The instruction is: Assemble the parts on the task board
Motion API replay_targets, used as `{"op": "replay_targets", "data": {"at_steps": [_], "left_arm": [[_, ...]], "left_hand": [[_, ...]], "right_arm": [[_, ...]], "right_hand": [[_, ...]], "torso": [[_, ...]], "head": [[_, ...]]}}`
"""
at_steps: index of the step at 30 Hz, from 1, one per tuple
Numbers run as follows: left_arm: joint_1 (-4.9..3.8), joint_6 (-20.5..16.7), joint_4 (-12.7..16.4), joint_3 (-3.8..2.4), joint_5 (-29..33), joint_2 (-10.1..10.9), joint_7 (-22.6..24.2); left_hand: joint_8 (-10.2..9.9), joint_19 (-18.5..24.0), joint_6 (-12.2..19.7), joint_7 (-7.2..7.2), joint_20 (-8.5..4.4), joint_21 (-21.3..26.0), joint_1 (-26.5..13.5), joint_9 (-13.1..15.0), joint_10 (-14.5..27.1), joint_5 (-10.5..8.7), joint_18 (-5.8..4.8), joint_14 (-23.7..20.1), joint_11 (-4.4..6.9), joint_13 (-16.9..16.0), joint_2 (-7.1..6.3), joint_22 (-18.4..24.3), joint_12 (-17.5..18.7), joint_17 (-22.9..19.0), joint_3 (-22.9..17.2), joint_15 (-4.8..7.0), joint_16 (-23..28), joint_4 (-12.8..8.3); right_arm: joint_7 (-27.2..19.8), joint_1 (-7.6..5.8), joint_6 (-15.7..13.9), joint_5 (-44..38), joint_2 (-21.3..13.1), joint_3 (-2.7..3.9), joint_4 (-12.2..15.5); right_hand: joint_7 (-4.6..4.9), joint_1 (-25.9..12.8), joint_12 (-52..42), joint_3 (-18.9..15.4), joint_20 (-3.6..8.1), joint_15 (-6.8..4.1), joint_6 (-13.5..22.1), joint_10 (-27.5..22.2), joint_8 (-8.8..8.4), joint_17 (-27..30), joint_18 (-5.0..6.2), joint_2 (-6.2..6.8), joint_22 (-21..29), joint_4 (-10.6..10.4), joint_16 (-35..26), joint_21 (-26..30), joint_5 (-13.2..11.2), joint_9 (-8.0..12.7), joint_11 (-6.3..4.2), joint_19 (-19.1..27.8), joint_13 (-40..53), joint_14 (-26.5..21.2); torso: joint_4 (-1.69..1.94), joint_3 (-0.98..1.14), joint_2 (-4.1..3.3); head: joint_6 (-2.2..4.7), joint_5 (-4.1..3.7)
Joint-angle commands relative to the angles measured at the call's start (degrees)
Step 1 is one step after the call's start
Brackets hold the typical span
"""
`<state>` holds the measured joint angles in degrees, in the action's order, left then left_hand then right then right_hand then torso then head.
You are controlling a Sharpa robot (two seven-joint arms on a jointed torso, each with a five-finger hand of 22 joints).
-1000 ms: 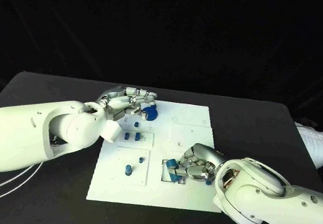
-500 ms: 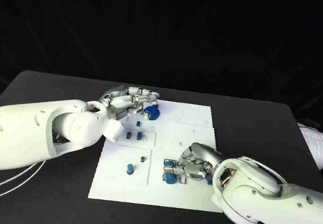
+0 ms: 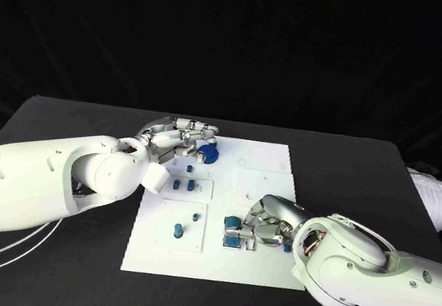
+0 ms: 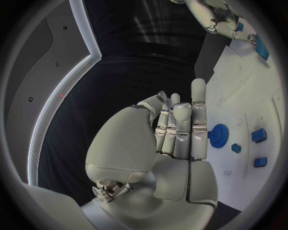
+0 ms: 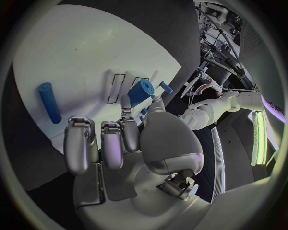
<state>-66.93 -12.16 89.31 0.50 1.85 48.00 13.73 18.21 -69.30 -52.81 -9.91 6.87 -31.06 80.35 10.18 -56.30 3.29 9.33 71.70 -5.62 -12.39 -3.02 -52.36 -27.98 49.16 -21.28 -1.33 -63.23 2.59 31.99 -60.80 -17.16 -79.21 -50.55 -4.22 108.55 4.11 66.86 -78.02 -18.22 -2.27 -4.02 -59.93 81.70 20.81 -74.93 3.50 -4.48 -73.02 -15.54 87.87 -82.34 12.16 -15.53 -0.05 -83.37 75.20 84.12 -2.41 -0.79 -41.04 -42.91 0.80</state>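
Left hand (image 3: 182,138) at upper left of task board (image 3: 256,270), fingers straight and close together, empty, beside blue gear (image 3: 206,153); right hand (image 3: 263,223) at board centre, fingers grasping blue cylinder (image 5: 140,92).

No legible text or labels.

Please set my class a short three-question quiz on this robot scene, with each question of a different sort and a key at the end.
1. True or false: the flat white task board rests on a black table.
2. Which one is right beside the round blue toothed gear? A. left robot hand B. right robot hand C. neither
3. Fill the gap: in the head view, the robot hand working nearer the robot's own body is the ____ one.

Key: 1 true; 2 A; 3 right.
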Motion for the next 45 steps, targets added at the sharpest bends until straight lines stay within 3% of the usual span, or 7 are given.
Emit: {"op": "replay_targets", "data": {"at_steps": [1, 11, 22, 30, 38, 41, 45], "left_arm": [[0.01, 1.0, 0.1, -0.04, -0.3, -0.1, 0.1], [0.01, 0.9, 0.1, -0.04, -0.3, -0.1, -0.1], [0.01, 0.9, 0.1, -0.04, -0.3, 0.0, -0.1], [0.01, 0.9, 0.2, -0.03, -0.3, 0.1, -0.1], [0.01, 0.9, 0.2, -0.03, -0.4, 0.3, -0.1], [0.01, 0.9, 0.2, -0.03, -0.4, 0.4, -0.2], [0.01, 0.8, 0.2, -0.03, -0.5, 0.5, -0.2]], "left_hand": [[0.3, 0.3, 0.4, -0.04, 0.01, 0.2, -0.1, 0.1, 0.4, 0.24, 1.12, -0.4, -0.01, -0.1, 0.16, 0.1, -0.4, -0.1, 0.2, 0.19, 0.2, -0.1], [0.3, 0.3, 0.4, -0.04, 0.01, 0.2, -0.1, 0.1, 0.4, 0.24, 1.12, -0.4, -0.01, -0.1, 0.16, 0.1, -0.4, -0.1, 0.2, 0.19, 0.2, -0.1], [0.3, 0.3, 0.4, -0.04, 0.01, 0.2, -0.1, 0.1, 0.4, 0.24, 1.12, -0.4, -0.01, -0.1, 0.16, 0.1, -0.4, -0.1, 0.2, 0.19, 0.2, -0.1], [0.3, 0.3, 0.4, -0.04, 0.01, 0.2, -0.1, 0.1, 0.4, 0.24, 1.12, -0.4, -0.01, -0.1, 0.16, 0.1, -0.4, -0.1, 0.2, 0.19, 0.2, -0.1], [0.3, 0.3, 0.4, -0.04, 0.01, 0.2, -0.1, 0.1, 0.4, 0.24, 1.12, -0.4, -0.01, -0.1, 0.16, 0.1, -0.4, -0.1, 0.2, 0.19, 0.2, -0.1], [0.3, 0.3, 0.4, -0.04, 0.01, 0.2, -0.1, 0.1, 0.4, 0.24, 1.12, -0.4, -0.01, -0.1, 0.16, 0.1, -0.4, -0.1, 0.2, 0.19, 0.2, -0.1], [0.3, 0.3, 0.4, -0.04, 0.01, 0.2, -0.1, 0.1, 0.4, 0.24, 1.12, -0.4, -0.01, -0.1, 0.16, 0.1, -0.4, -0.1, 0.2, 0.19, 0.2, -0.1]], "right_arm": [[-1.6, 0.10, 1.9, -0.7, 0.1, -0.01, 0.1], [-2.4, 0.37, 3.0, -1.3, 0.4, -0.01, 0.1], [-1.6, 0.50, 2.9, -1.8, 0.9, -0.01, -1.1], [-1.7, 0.54, 3.5, -1.5, 0.7, -0.02, -0.9], [-3.9, 0.58, -1.2, -1.3, -1.3, -0.01, 0.6], [-6.1, 0.55, -4.5, 0.5, -3.4, 0.02, 1.7], [-7.9, 0.11, -6.0, 3.5, -6.5, 0.09, 3.2]], "right_hand": [[0.10, 3.7, 0.8, 0.7, 0.11, 0.10, 0.6, -0.5, -0.32, -11.6, 0.04, 0.05, 0.4, 1.8, -0.4, 0.4, 1.0, -0.3, -0.03, 0.4, 2.3, 5.0], [-0.04, 9.0, 0.8, 1.9, 0.12, 0.04, 0.1, -0.3, 0.20, -11.6, -0.01, -0.11, 0.2, 4.9, -0.4, 0.4, -0.1, -1.2, -0.15, 0.3, 2.6, 5.0], [-0.25, 9.6, 0.6, 2.4, 0.22, -0.10, -0.2, -0.1, 0.54, -11.6, -0.04, -1.43, 0.0, 5.1, -0.4, 0.3, -0.1, -1.5, -0.32, 0.2, 2.8, 5.1], [-0.32, 9.4, 0.6, 2.2, 0.24, -0.16, -0.4, 0.0, 0.72, -11.6, -0.05, -1.37, 0.0, 5.0, -0.4, 0.3, -0.1, -1.7, -0.39, 0.2, 2.9, 5.1], [-0.40, 9.3, 0.4, 2.1, 0.29, -0.19, -0.5, 0.1, 0.84, -11.7, -0.07, -1.40, -0.1, 5.0, -0.4, 0.3, 0.1, -1.8, -0.45, 0.1, 3.1, 5.1], [-0.54, 10.2, 0.3, 2.4, 0.47, -0.38, -0.2, 0.3, 0.84, -11.9, -0.10, -1.72, -0.3, 5.5, -0.2, 0.2, 1.7, -2.0, -0.62, 0.0, 3.3, 5.1], [-0.18, 10.1, 0.8, 2.1, 0.47, -0.25, 0.7, 0.0, 0.27, -11.8, -0.10, -1.56, -0.2, 5.5, -0.3, 0.2, 2.6, -1.9, -0.38, 0.1, 2.9, 5.1]], "torso": [[-0.02, -0.03, 0.03], [0.02, -0.02, -0.03], [0.09, -0.02, 0.00], [-0.05, 0.02, -0.01], [-0.02, 0.02, 0.01], [0.03, -0.02, 0.03], [-0.11, -0.01, 0.07]], "head": [[0.15, -0.02], [0.21, -0.03], [0.10, 0.15], [0.09, 0.23], [0.09, 0.22], [0.17, 0.17], [0.18, 0.27]]}}
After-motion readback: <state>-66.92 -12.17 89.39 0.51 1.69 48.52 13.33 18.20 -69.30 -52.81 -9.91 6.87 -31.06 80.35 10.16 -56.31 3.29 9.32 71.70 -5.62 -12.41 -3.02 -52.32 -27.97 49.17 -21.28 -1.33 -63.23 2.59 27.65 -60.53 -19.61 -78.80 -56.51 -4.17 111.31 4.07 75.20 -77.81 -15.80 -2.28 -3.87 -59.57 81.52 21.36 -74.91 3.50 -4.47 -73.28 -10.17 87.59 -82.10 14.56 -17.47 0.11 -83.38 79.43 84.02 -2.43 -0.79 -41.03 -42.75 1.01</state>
